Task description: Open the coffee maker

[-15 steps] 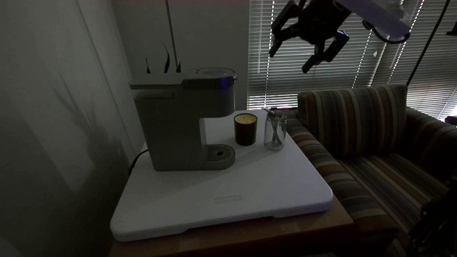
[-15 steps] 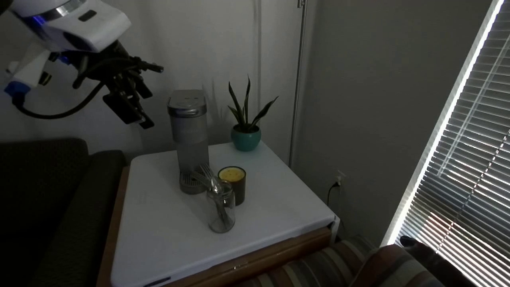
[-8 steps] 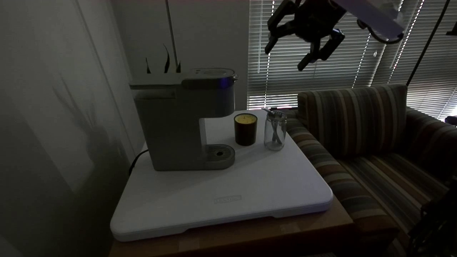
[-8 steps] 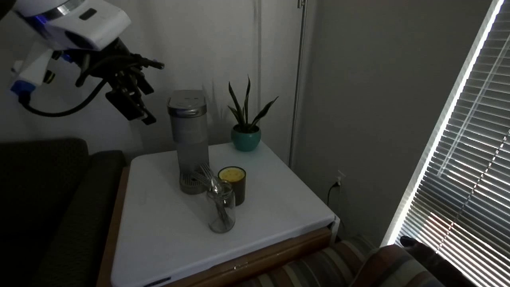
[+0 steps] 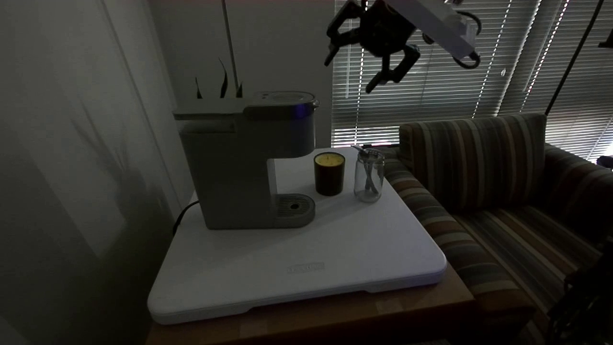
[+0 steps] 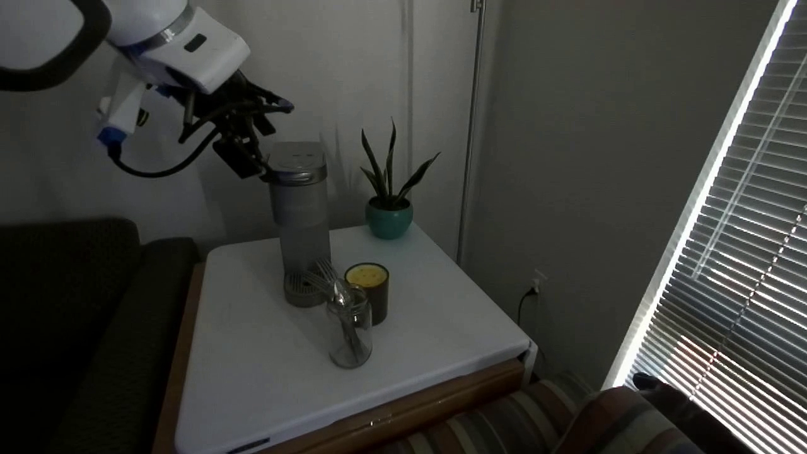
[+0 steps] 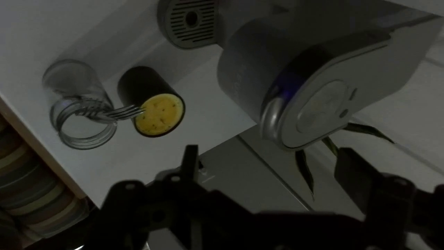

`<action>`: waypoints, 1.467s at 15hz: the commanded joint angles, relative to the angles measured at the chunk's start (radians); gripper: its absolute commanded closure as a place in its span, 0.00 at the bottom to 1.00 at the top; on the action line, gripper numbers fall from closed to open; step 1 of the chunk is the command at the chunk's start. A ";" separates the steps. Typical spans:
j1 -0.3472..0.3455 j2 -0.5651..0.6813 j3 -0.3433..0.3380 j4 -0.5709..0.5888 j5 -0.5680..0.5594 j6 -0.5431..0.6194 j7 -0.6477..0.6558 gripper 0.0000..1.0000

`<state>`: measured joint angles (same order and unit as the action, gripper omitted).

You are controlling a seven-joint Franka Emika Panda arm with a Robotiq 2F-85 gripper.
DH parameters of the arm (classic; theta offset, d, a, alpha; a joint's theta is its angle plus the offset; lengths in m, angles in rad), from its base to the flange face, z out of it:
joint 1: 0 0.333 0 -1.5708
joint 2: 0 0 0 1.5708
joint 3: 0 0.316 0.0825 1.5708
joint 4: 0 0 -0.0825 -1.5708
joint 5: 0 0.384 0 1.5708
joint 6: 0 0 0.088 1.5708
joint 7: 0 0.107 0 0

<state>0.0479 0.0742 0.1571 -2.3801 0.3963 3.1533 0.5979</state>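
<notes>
The boxy grey coffee maker (image 5: 234,172) stands upright on the white table top, and also shows in an exterior view (image 6: 302,202) and the wrist view (image 7: 256,59). Its top lid (image 7: 367,76) lies shut, with a shiny front handle (image 7: 272,116). My gripper (image 5: 349,75) is in the air above and in front of the machine, apart from it. In an exterior view the gripper (image 6: 261,151) overlaps the machine's upper left edge. In the wrist view its fingers (image 7: 269,152) are wide apart with nothing between them, below the lid's front end.
A dark candle jar (image 5: 329,177) and a clear glass with forks (image 5: 368,179) stand in front of the machine on the white top (image 5: 306,249). A potted plant (image 6: 389,221) stands behind. A striped armchair (image 5: 474,167) and a wall (image 5: 86,143) flank the table.
My gripper has moved toward the coffee maker, leftward in an exterior view and rightward and slightly up in an exterior view. It stays open. The coffee maker and other objects have not moved.
</notes>
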 commanded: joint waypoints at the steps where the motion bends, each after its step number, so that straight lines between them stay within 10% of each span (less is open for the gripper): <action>1: -0.087 0.070 0.174 0.113 0.281 0.078 -0.127 0.00; 8: -0.340 0.064 0.449 0.202 0.615 0.071 -0.410 0.00; 22: -0.344 0.010 0.332 0.045 0.513 0.013 -0.383 0.00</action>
<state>-0.2826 0.1339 0.5386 -2.2488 0.9477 3.2018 0.2034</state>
